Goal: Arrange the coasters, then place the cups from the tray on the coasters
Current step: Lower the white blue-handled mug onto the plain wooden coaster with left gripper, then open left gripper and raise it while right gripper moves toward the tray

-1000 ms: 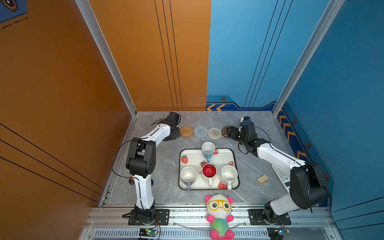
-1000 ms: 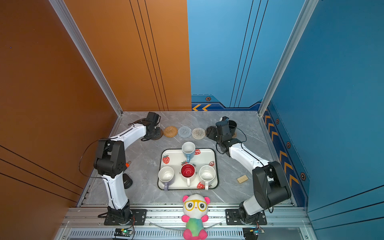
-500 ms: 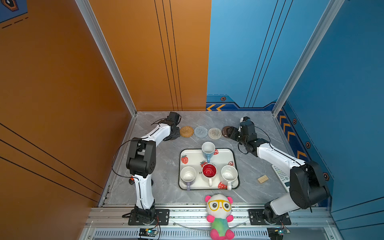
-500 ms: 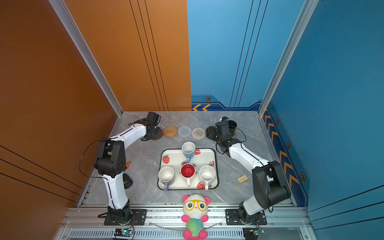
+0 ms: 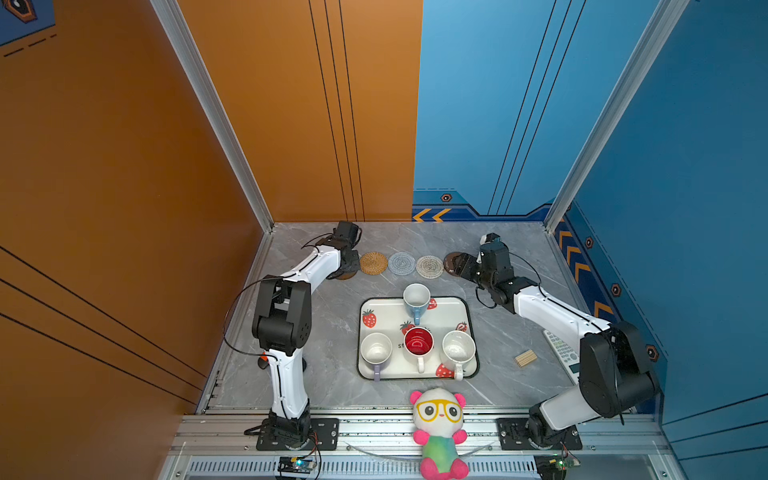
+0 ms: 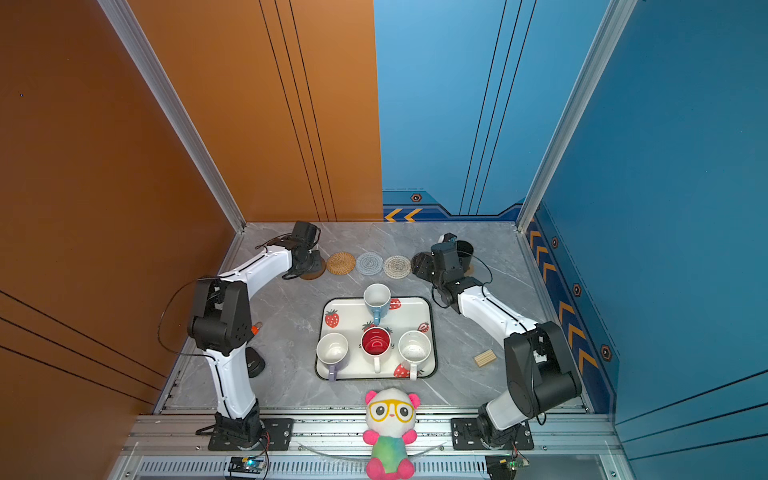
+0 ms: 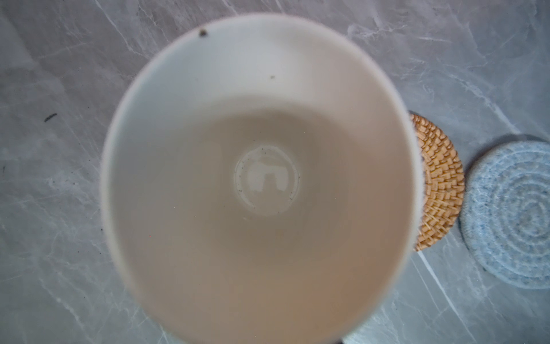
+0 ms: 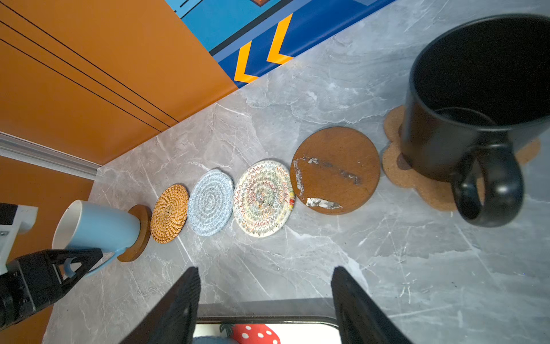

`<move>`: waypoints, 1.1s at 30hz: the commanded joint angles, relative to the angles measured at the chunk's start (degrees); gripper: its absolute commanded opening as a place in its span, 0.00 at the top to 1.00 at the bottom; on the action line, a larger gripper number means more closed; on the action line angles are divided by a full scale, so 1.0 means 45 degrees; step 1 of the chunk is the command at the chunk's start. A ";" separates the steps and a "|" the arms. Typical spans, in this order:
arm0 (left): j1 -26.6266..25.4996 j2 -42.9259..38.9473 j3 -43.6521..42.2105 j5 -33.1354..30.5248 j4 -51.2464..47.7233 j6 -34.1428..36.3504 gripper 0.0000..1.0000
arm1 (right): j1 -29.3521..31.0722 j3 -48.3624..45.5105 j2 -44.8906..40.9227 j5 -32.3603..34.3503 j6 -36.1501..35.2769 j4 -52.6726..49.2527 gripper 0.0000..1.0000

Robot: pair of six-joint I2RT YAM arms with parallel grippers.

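The tray (image 5: 390,309) is showing white, dark-rimmed, with red strawberry prints. Rattan coaster (image 8: 169,213) is showing golden-tan weave; crochet coaster (image 8: 210,202) grey-blue rings; wooden disc (image 8: 336,169) brown with whitish scuffs; mug (image 8: 446,143) black.

Grey marble table (image 5: 324,316). Along the far side, one close row, left to right: wood coaster (image 8: 141,229), rattan coaster (image 5: 373,263), grey-blue coaster (image 5: 401,263), beige coaster (image 5: 429,266), brown coaster (image 8: 336,169), paw-print coaster (image 8: 419,186). Tray (image 5: 376,303) mid-table. Right of it a wood block (image 5: 525,358), then a keypad remote (image 5: 561,351) near the edge. Dark puck (image 6: 254,362) by the left arm base.
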 commanded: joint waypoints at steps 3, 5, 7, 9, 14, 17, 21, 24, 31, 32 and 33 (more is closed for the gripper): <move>0.0111 -0.0274 0.0297 0.0046 -0.0142 0.0019 0.63 | -0.0042 0.0250 -0.0012 -0.0089 0.0063 -0.0013 0.31; 0.0090 -0.0484 0.0333 0.0045 -0.0425 -0.0018 0.63 | -0.0042 0.0239 -0.0059 -0.0103 0.0052 -0.0033 0.31; 0.0100 -0.0904 0.0310 0.0068 -0.0711 -0.0048 0.62 | -0.0051 0.0257 -0.0151 -0.0107 0.0049 -0.0091 0.31; 0.0056 -0.1488 0.0083 0.0046 -0.0718 -0.0126 0.61 | -0.0042 0.0272 -0.0303 -0.0095 -0.0016 -0.0244 0.31; -0.0270 -0.3210 -0.0687 -0.0446 -0.0669 -0.0255 0.57 | 0.0384 0.1237 -0.1155 0.2196 -0.1319 -0.3211 0.29; -0.0774 -0.4039 -0.1097 -0.0859 -0.0478 -0.0294 0.55 | 0.0407 0.1444 -0.2024 0.2475 -0.1736 -0.4184 0.29; -0.2190 -0.4881 -0.1537 -0.2780 0.0073 -0.0180 0.55 | 0.0618 0.1480 -0.3446 0.2246 -0.2248 -0.4750 0.29; -0.3173 -0.5326 -0.2112 -0.3236 0.1295 0.0147 0.54 | 0.0910 0.1940 -0.4195 0.1903 -0.2854 -0.5900 0.29; -0.3797 -0.5416 -0.3049 -0.1542 0.3574 0.0543 0.54 | 0.1798 0.3055 -0.5049 0.1052 -0.3403 -0.9061 0.31; -0.3816 -0.5395 -0.3094 -0.1378 0.3650 0.0565 0.54 | 0.2066 0.3281 -0.5060 0.1035 -0.3442 -0.9764 0.31; -0.3816 -0.5369 -0.3139 -0.1265 0.3704 0.0602 0.54 | 0.2345 0.3523 -0.5060 0.1183 -0.3445 -1.0542 0.32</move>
